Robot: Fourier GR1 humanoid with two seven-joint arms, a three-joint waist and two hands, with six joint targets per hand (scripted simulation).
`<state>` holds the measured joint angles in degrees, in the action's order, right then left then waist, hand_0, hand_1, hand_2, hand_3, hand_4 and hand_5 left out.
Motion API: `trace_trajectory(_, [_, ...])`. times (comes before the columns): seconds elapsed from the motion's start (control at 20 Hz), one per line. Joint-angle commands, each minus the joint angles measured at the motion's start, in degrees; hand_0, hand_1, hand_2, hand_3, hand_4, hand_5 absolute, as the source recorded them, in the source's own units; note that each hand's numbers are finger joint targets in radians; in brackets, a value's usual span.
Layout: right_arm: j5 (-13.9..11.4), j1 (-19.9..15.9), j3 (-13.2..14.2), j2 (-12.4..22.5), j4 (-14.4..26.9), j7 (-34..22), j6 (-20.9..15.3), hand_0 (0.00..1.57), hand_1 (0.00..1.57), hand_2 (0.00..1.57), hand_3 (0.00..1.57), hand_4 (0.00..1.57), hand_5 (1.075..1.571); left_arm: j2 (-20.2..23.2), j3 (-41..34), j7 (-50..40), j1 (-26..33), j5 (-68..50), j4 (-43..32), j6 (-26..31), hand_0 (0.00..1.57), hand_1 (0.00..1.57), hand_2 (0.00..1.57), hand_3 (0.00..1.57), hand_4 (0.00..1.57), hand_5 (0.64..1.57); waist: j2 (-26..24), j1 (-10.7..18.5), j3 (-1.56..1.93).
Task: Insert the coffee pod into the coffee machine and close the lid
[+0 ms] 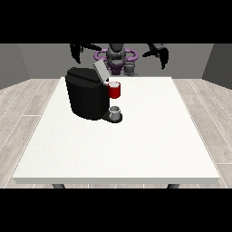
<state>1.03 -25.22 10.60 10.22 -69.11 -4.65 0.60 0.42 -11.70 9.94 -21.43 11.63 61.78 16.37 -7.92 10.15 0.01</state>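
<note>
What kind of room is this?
Probably a robot test room, not a real kitchen. A big white table stands on a wooden-plank floor between bare grey walls, with just a black coffee machine on it.

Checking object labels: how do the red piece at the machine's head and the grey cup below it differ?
The red piece is bright red and sits high, at the head of the coffee machine just below the raised lid; the grey cup is grey and sits low on the machine's base. The red piece looks somewhat larger than the grey cup. Both are upright, roughly cylindrical, and on the machine's same side, one above the other.
</note>
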Motion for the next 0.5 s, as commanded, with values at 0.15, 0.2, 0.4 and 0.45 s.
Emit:
trace_trajectory(0.15, [4.04,-3.82,2.4,1.72,3.76,-3.45,1.88,0.0,0.0,0.0,0.0,0.17,1.571,1.45,0.5,-5.26,3.95,-4.72,10.67,2.62,0.0,0.0,0.0,0.0,0.37,1.571,2.23,-0.21,0.0])
trace_trajectory(0.2, [3.17,-4.48,0.75,-0.72,3.89,-2.83,0.37,0.0,0.0,0.0,0.0,0.15,1.571,0.43,2.61,-0.76,6.31,-1.75,10.56,0.52,0.0,0.0,0.0,0.0,0.35,1.571,3.75,-0.07,-0.01])
trace_trajectory(0.4, [2.14,-6.4,0.25,0.91,7.02,-1.82,1.09,0.0,0.0,0.0,0.0,0.0,1.571,0.06,3.73,-3.9,7.72,-3.25,16.33,0.13,0.0,0.0,0.0,0.0,0.36,1.571,5.43,0.16,0.0])
trace_trajectory(0.45, [0.89,-4.44,-2.58,-2.22,4.22,-1.89,-0.46,0.0,0.0,0.0,0.0,0.0,1.571,1.63,1.91,-2.05,9.3,-3.61,14.54,-0.56,0.0,0.0,0.0,0.0,0.38,1.571,5.06,-2.53,-0.01])
